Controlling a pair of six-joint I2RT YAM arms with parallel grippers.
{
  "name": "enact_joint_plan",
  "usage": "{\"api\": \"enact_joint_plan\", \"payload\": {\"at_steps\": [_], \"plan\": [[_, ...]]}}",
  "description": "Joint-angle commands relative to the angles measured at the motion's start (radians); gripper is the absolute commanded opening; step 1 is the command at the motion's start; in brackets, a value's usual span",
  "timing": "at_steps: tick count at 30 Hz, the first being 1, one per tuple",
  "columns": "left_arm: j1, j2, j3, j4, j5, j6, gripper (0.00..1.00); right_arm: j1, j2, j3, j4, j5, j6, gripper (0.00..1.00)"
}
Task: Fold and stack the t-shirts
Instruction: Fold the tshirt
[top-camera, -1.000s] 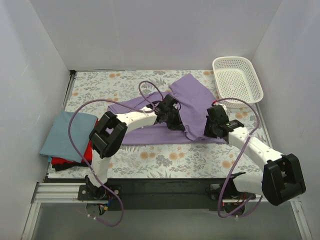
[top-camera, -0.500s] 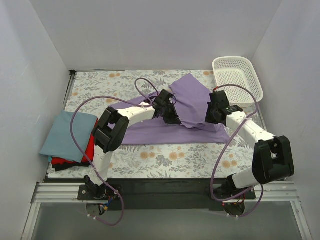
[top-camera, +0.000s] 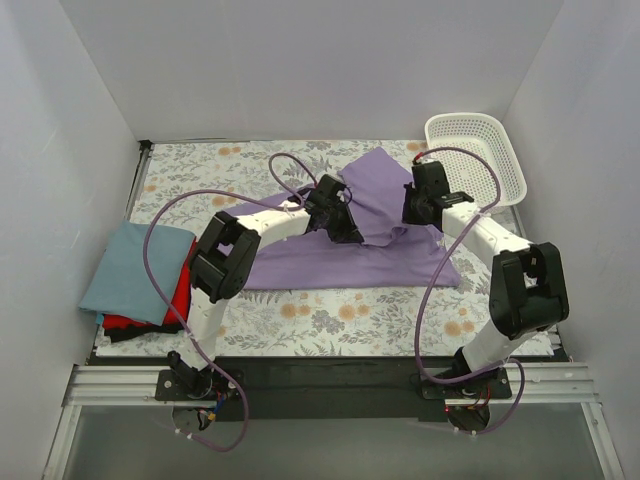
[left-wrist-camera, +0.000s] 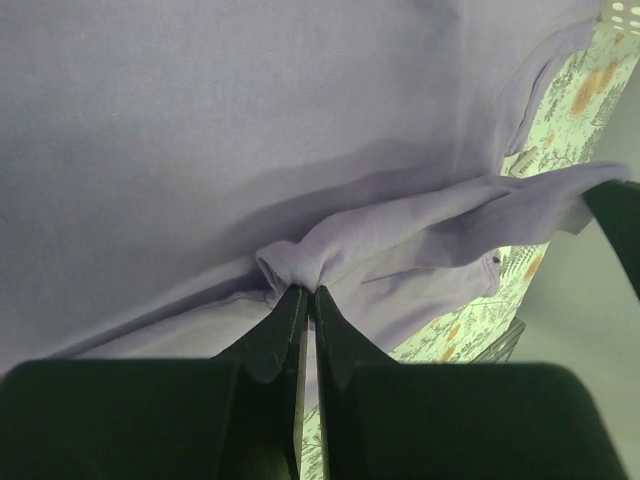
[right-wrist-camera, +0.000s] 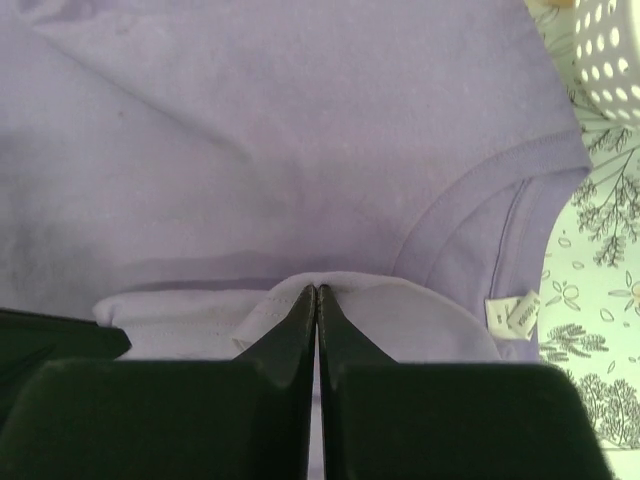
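Note:
The lilac-purple t-shirt (top-camera: 330, 255) lies spread across the middle of the floral table cover, its near part lifted and carried toward the back. My left gripper (top-camera: 342, 222) is shut on a pinched fold of the shirt (left-wrist-camera: 300, 265). My right gripper (top-camera: 418, 205) is shut on the shirt's hem (right-wrist-camera: 330, 295) near the collar band and its white tag (right-wrist-camera: 510, 313). A stack of folded shirts sits at the left edge: dusty blue-grey (top-camera: 128, 268) on top, red (top-camera: 178, 300) and black (top-camera: 125, 333) beneath.
A white plastic mesh basket (top-camera: 476, 160) stands at the back right, close to my right gripper; its corner shows in the right wrist view (right-wrist-camera: 608, 50). White walls enclose the table on three sides. The floral cover (top-camera: 330, 315) shows in front of the shirt.
Both grippers have moved toward the back of the table, dragging the held edge of the purple shirt over the rest of it. The right arm has swung furthest, toward the basket.

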Motion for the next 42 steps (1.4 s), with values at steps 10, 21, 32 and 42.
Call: {"api": "enact_joint_plan", "payload": {"at_steps": [10,21,32,42], "plan": [[0.042,0.011,0.002,-0.001,0.024,0.002,0.01,-0.027,0.098,0.099,0.098,-0.039,-0.055,0.01],[0.082,0.006,0.028,0.021,0.009,0.051,0.27,-0.086,0.151,0.122,0.121,-0.105,-0.038,0.13],[0.16,-0.166,-0.101,0.007,0.013,0.127,0.31,-0.121,0.088,0.101,0.121,-0.2,0.007,0.52],[0.093,-0.147,-0.062,-0.062,0.086,0.225,0.17,-0.083,0.003,-0.079,0.147,-0.227,0.021,0.33]]}}
